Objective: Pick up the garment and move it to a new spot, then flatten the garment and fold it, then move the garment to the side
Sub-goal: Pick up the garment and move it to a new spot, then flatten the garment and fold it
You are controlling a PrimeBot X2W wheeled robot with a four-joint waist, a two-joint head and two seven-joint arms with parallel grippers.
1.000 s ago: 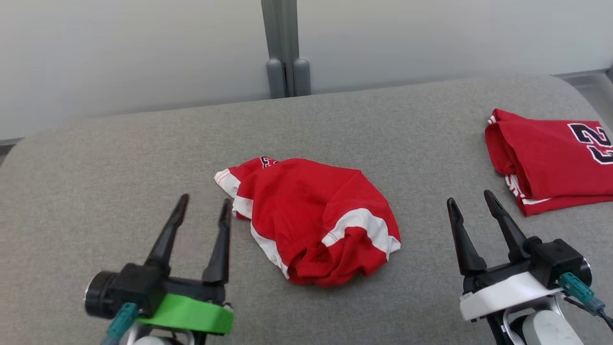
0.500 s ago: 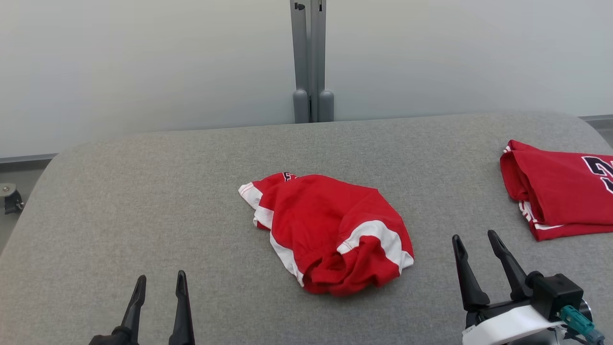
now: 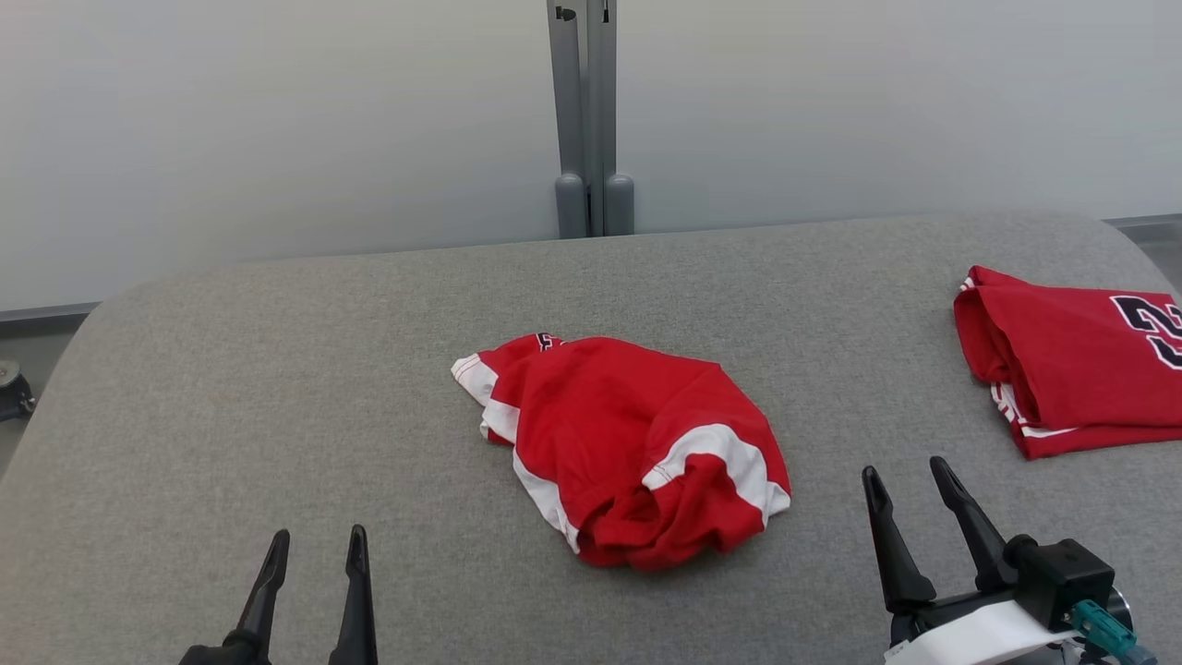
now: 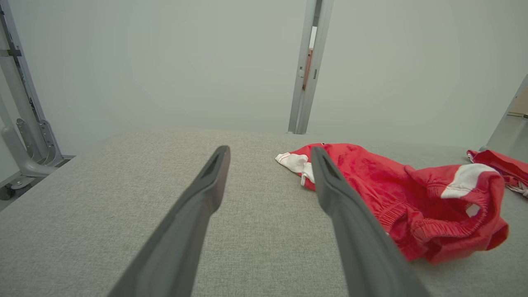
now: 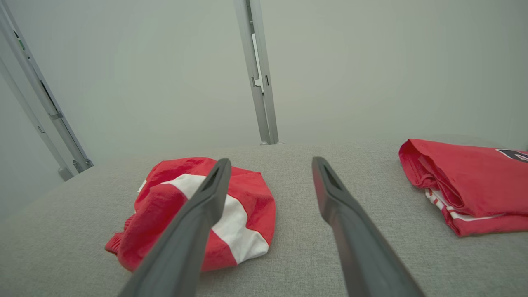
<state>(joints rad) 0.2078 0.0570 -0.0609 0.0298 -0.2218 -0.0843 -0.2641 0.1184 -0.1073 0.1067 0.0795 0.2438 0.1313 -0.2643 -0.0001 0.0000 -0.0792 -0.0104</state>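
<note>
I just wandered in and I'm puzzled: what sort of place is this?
Probably a robot test room for folding clothes, not a home: a grey padded table before plain pale wall panels, a crumpled red garment mid-table, and a folded red jersey at the right edge.

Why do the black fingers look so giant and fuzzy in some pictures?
Left wrist view: the left hand sits right by the wide-angle lens, so its fingers loom large; right wrist view: same for the right hand; head view: both look small and sharp.
</note>
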